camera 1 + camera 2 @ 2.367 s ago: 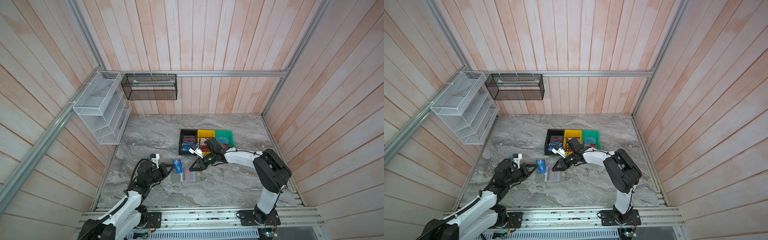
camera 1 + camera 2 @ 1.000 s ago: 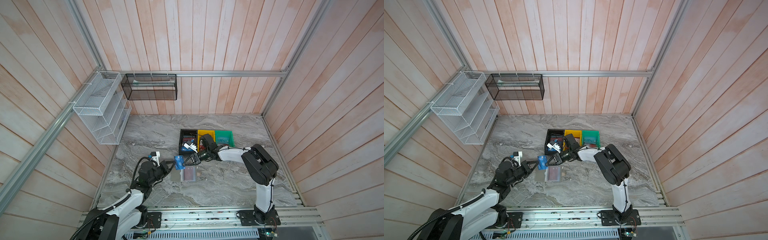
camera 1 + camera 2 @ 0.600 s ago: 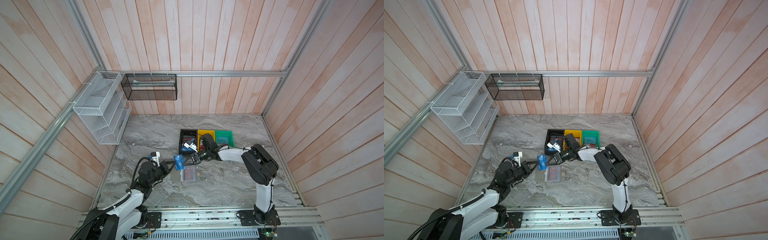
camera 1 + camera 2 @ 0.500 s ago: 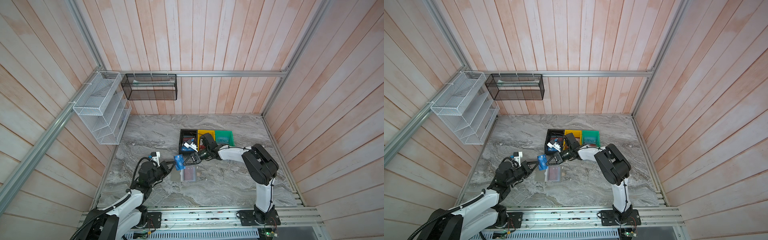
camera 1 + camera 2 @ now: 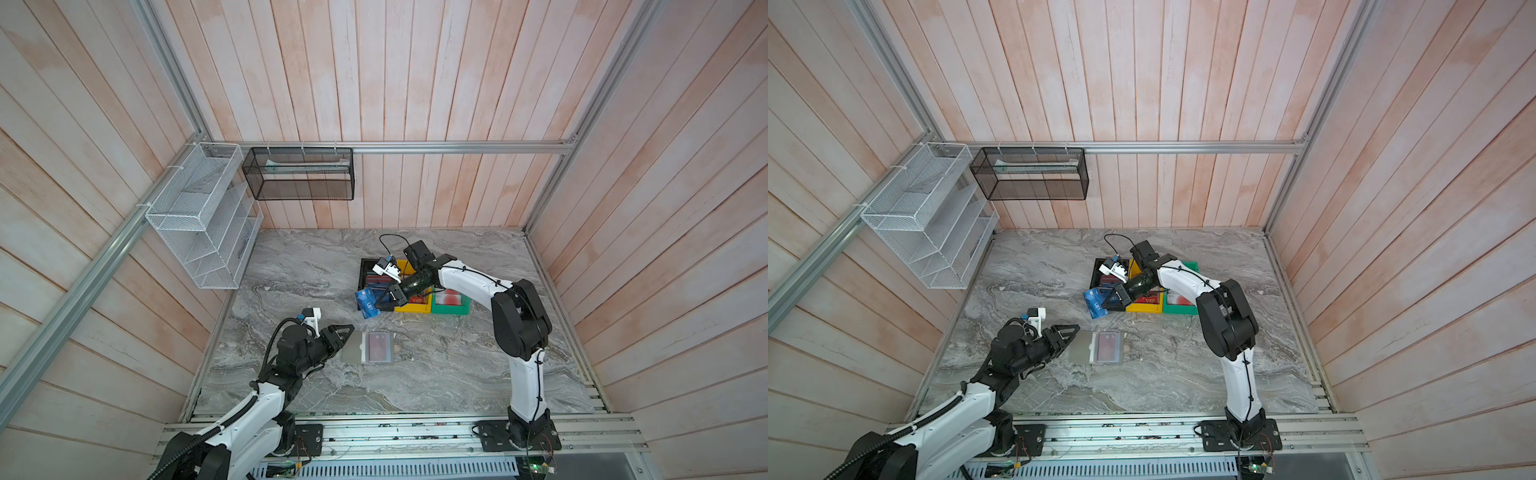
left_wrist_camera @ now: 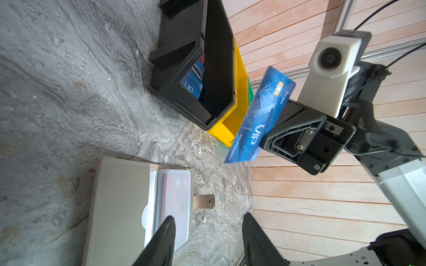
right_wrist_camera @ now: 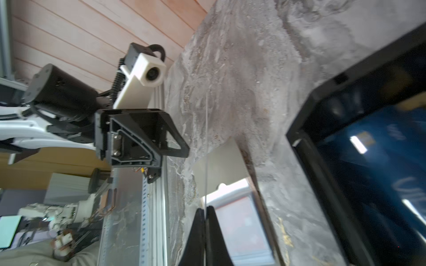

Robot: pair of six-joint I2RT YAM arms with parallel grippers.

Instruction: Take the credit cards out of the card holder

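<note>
Between right fingers (image 6: 295, 115) sits the blue card (image 6: 260, 117).

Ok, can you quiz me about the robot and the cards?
1. True or false: the right gripper holds a blue card.
2. What colour is the card inside the card holder? A green, B red, C yellow.
3. Fill in: the left gripper is ____ and holds nothing.
Key: 1 true; 2 B; 3 open.
</note>
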